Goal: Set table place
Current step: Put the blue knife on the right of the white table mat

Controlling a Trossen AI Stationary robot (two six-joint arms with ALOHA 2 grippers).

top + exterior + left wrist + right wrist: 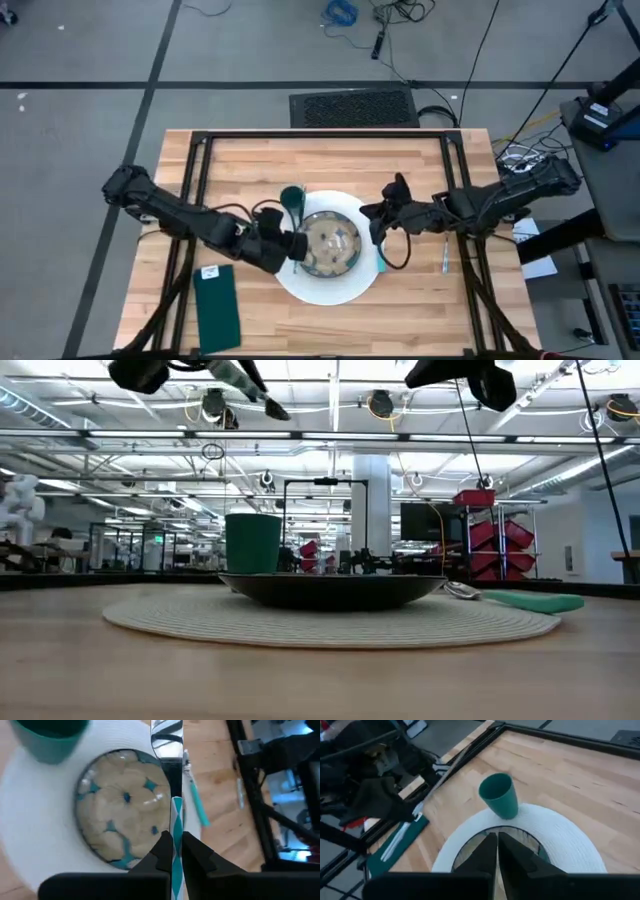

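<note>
The table of pale wood strips with its black frame stretches under both of my arms, far wider than anything laid on it. At its middle lies the round white placemat, and the dark bowl sits on the mat, its inside a beige pattern with teal specks. The green cup stands upright on the mat's far edge, just beside the bowl. Near the table's front left corner lies a dark green napkin with a small white tag on it (well apart from the mat). On the right, a teal-handled utensil lies at the mat's edge, and a slim silver piece lies on the bare wood farther right.

My left gripper hangs above the bowl's left rim, its fingers pinched on a knife with a teal and white striped handle, the shiny blade reaching out over the bowl. My right gripper hovers over the right side of the bowl, fingers pressed together with nothing between them, facing the cup across the mat.
</note>
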